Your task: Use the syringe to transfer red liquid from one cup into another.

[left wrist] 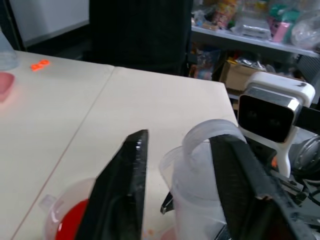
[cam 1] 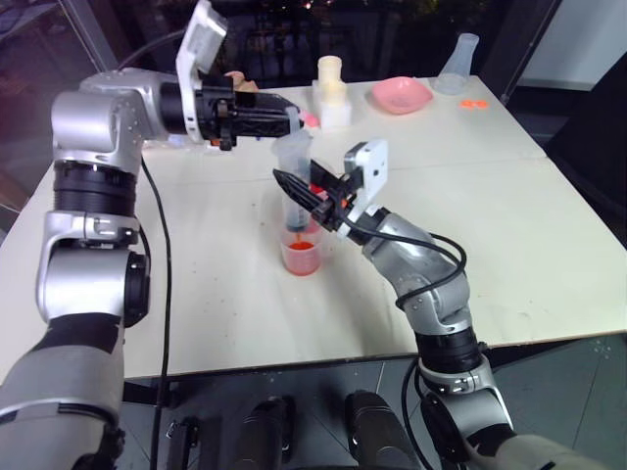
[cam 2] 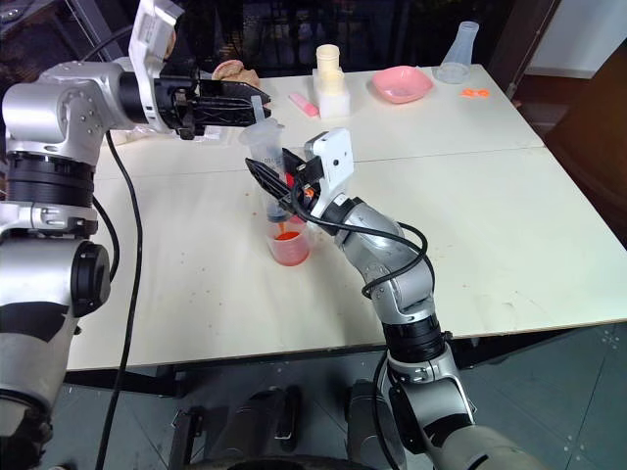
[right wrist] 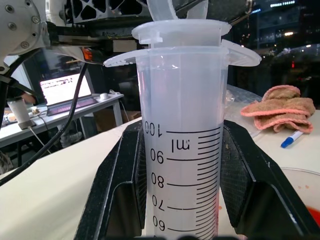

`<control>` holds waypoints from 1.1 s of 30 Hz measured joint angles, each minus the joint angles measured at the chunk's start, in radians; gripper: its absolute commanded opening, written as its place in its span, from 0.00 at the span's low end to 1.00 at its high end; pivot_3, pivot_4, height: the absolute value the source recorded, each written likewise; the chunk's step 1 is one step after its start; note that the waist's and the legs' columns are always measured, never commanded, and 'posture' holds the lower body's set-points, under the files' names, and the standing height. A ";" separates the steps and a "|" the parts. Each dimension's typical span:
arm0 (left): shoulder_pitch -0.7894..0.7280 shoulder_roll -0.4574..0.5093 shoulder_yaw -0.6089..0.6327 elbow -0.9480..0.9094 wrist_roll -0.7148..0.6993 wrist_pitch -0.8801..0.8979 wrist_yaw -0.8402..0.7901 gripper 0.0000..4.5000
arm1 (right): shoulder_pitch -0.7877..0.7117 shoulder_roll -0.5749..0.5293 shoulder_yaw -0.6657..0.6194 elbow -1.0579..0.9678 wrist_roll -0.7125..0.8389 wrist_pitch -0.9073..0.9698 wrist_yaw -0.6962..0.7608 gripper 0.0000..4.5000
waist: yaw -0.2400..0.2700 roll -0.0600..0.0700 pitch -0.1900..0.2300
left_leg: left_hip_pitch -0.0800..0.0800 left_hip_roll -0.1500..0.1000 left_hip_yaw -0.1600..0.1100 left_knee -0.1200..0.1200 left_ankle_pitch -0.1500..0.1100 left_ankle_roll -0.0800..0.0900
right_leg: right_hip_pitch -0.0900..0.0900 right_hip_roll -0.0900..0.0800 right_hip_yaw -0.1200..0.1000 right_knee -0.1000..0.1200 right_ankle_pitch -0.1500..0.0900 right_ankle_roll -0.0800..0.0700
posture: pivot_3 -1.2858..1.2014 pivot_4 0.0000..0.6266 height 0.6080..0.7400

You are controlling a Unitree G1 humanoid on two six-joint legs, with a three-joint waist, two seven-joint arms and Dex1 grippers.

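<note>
Left end effector (cam 1: 294, 122) spread; right end effector (cam 1: 294, 188) clamped tight.

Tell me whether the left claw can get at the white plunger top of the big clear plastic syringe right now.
Probably yes. The left claw stands open with its black fingers on either side of the white plunger top of the clear plastic syringe, with nothing between them. The right claw grips the barrel lower down.

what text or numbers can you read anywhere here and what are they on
"100", "90", "80", "70", "60": graduation numbers printed down the syringe barrel, seen in the right wrist view.
"ml": on the same barrel, beside the 100 mark.
Packages on the shelf in the left wrist view: print too blurred to read.
</note>
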 measured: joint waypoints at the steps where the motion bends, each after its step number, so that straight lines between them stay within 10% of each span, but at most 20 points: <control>1: 0.007 0.005 0.003 0.002 -0.001 -0.003 0.002 0.48 | 0.000 0.001 -0.007 0.000 0.002 0.000 -0.011 0.30 | 0.000 0.000 0.000 | 0.000 0.000 0.000 0.000 0.000 0.000 | 0.000 0.000 0.000 0.000 0.000 0.000 | 0.52 0.24 1.00; 14: 0.078 0.153 0.039 0.045 0.012 -0.035 0.070 0.48 | -0.035 -0.007 -0.045 -0.051 0.051 0.013 -0.020 0.30 | -0.001 0.000 0.000 | 0.000 0.000 0.000 0.000 0.000 0.000 | 0.000 0.000 0.000 0.000 0.000 0.000 | 0.52 0.24 1.00; 22: 0.346 0.161 0.121 -0.321 -0.129 0.138 0.166 0.48 | -0.079 -0.026 -0.099 -0.056 0.122 0.107 -0.060 0.30 | 0.002 0.000 0.000 | 0.000 0.001 0.000 0.000 0.000 0.000 | 0.000 0.000 0.002 0.000 0.000 0.000 | 0.52 0.24 1.00; 33: 0.550 0.105 0.150 -0.599 -0.258 0.204 0.315 0.48 | -0.634 -0.192 -0.373 0.354 0.220 0.691 -0.410 0.30 | 0.015 0.000 0.000 | 0.000 0.004 0.002 -0.003 0.001 -0.002 | -0.001 0.000 0.002 -0.004 0.002 -0.004 | 0.52 0.24 1.00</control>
